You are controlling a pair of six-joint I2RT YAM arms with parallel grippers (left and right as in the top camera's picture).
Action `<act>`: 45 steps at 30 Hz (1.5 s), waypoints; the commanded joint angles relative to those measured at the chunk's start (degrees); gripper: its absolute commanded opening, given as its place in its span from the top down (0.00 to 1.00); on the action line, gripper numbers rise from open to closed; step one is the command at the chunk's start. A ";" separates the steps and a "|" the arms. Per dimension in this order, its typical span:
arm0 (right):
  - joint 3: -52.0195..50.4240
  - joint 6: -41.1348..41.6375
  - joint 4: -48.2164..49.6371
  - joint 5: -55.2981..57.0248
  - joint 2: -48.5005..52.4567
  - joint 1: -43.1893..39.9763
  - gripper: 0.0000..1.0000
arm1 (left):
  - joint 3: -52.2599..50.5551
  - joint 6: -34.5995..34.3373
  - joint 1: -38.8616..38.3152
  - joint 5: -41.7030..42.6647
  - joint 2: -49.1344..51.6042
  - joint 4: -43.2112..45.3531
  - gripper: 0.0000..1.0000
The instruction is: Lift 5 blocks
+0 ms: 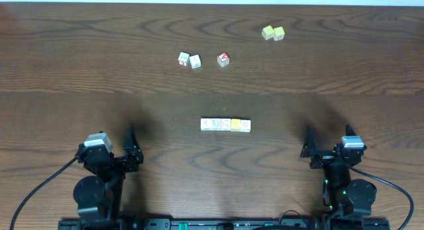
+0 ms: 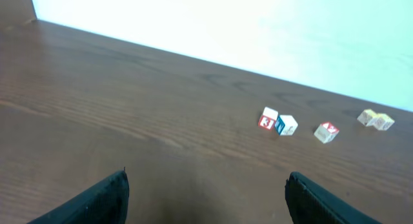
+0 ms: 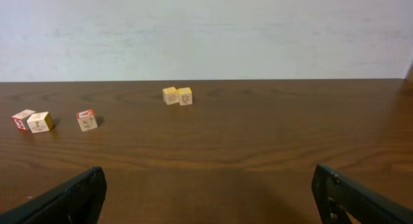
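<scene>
Along the table (image 1: 59, 77) front, left fingers (image 1: 132, 149) spread, right fingers (image 1: 309, 142) spread, both raised, aimed forward.

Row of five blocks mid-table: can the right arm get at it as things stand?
Probably yes: the right gripper is open and empty, and nothing stands between it and the row of five blocks.

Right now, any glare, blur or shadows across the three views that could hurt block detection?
Overhead: even light, no glare; two soft shadow patches on the table; the row of five blocks looks washed out, marks unreadable. Left wrist: horizon tilted, wall blown out white. Right wrist: level, sharp, faint sheen on the wood; neither wrist view shows the row.
</scene>
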 commanded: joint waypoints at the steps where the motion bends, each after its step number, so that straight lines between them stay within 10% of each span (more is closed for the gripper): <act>1: -0.04 -0.07 -0.24 0.31 -0.39 -0.57 0.01 | -2.49 1.18 0.37 0.76 -2.32 1.81 0.23; 17: -0.04 -0.07 -0.24 0.31 -0.39 -0.57 0.01 | -12.76 0.98 0.63 2.49 -3.61 19.56 0.22; 28: -0.04 -0.07 -0.24 0.31 -0.39 -0.57 0.01 | -12.79 12.61 0.63 6.03 -3.61 12.68 0.22; 45: -0.04 -0.07 -0.26 0.31 -0.39 -0.57 0.01 | -12.79 12.55 0.61 5.62 -3.61 12.74 0.22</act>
